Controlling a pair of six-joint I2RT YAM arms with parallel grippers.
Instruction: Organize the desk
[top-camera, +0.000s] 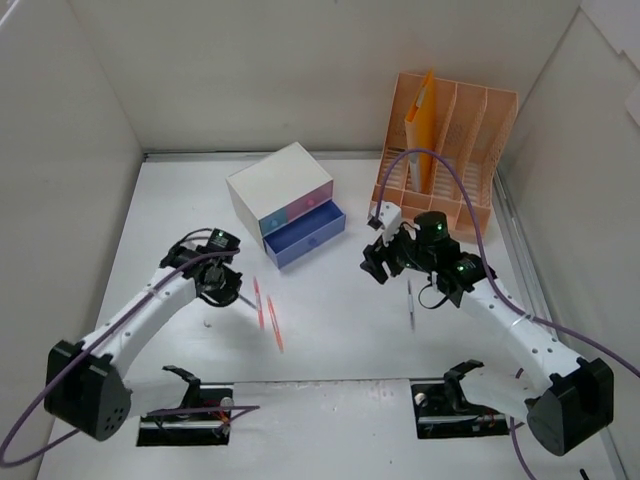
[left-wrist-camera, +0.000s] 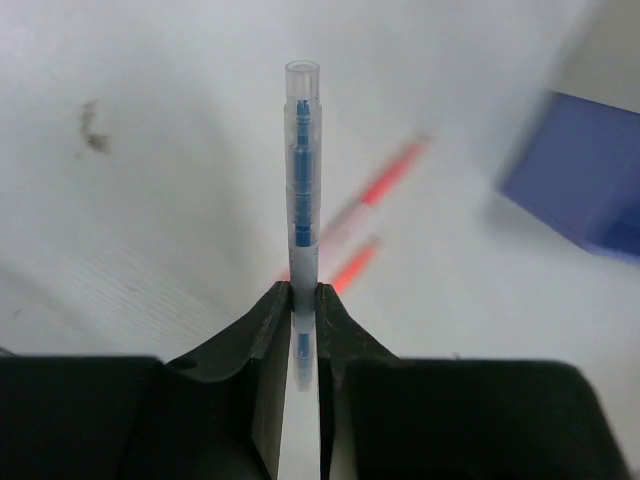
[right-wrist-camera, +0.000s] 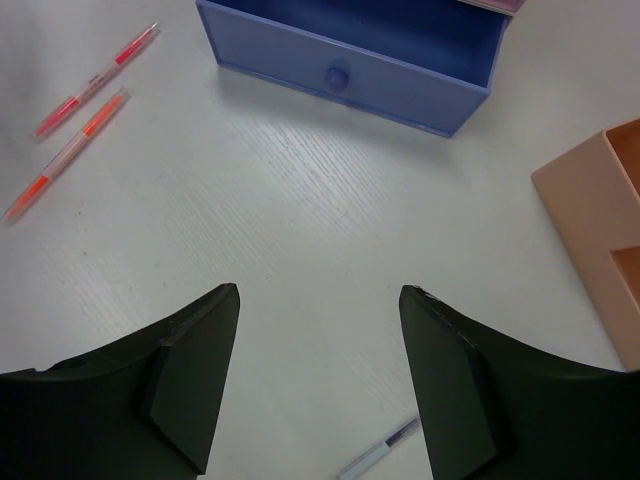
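Note:
The desk (top-camera: 330, 340) is a wide white tabletop. My left gripper (top-camera: 228, 289) is shut on a clear pen with a blue refill (left-wrist-camera: 303, 170), held above the desk left of two red pens (top-camera: 266, 312); the jaws pinch its lower end (left-wrist-camera: 304, 300). The red pens appear blurred behind it (left-wrist-camera: 385, 180). My right gripper (top-camera: 377, 265) is open and empty (right-wrist-camera: 320, 300), well above the desk in front of the open blue drawer (right-wrist-camera: 350, 65). A grey-and-white pen (top-camera: 411, 303) lies nearer the front edge of the desk. The red pens also show in the right wrist view (right-wrist-camera: 80, 120).
A small white drawer box (top-camera: 280, 185) has its blue drawer (top-camera: 308, 238) pulled open. An orange file organizer (top-camera: 450, 140) with a yellow folder stands at the back right; its corner shows in the right wrist view (right-wrist-camera: 600, 230). Upright white panels enclose the desk.

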